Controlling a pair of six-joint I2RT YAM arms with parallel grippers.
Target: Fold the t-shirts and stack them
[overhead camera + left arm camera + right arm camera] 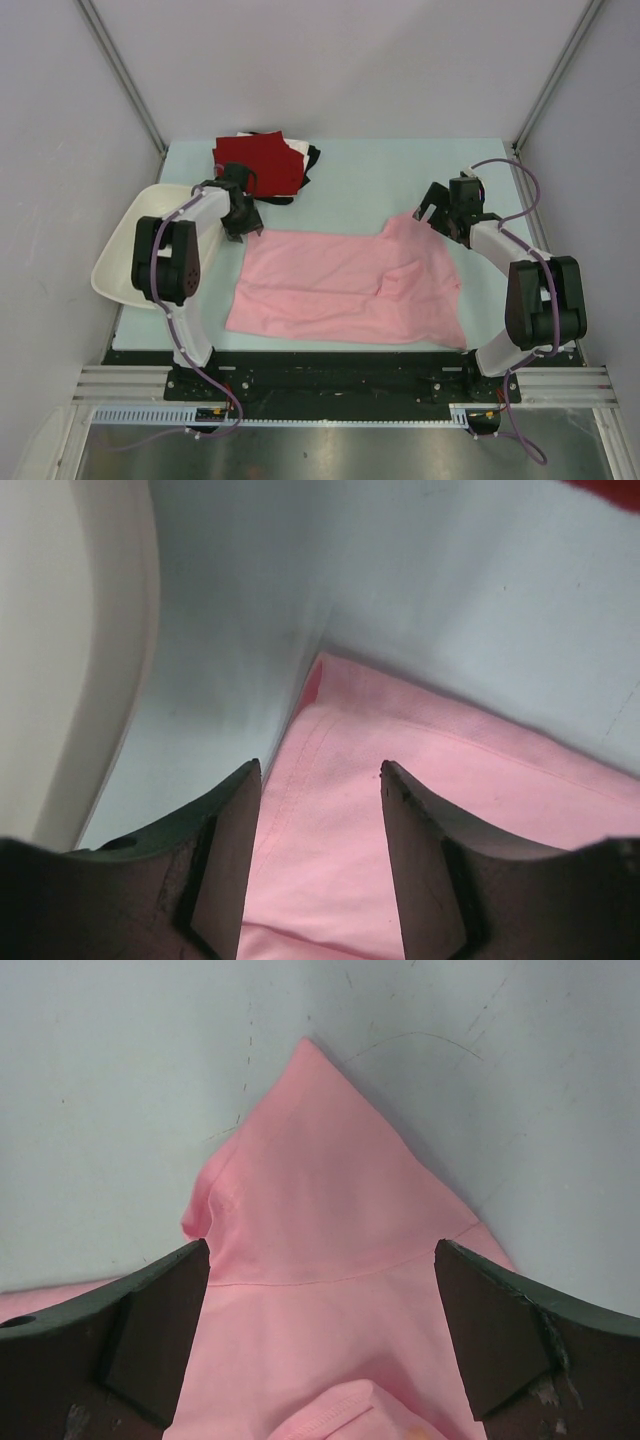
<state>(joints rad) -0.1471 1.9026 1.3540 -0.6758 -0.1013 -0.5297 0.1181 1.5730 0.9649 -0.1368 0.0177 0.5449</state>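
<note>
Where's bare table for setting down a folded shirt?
Biggest bare patch: the far side of the table, bordered by the folded stack, the pink shirt's far edge and the right fingers. Crowded: far left, where the stack, the left fingers and the white tub sit close. The pink shirt fills the near middle.

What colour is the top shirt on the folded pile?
The top shirt is dark red, seen best in the top external view.
</note>
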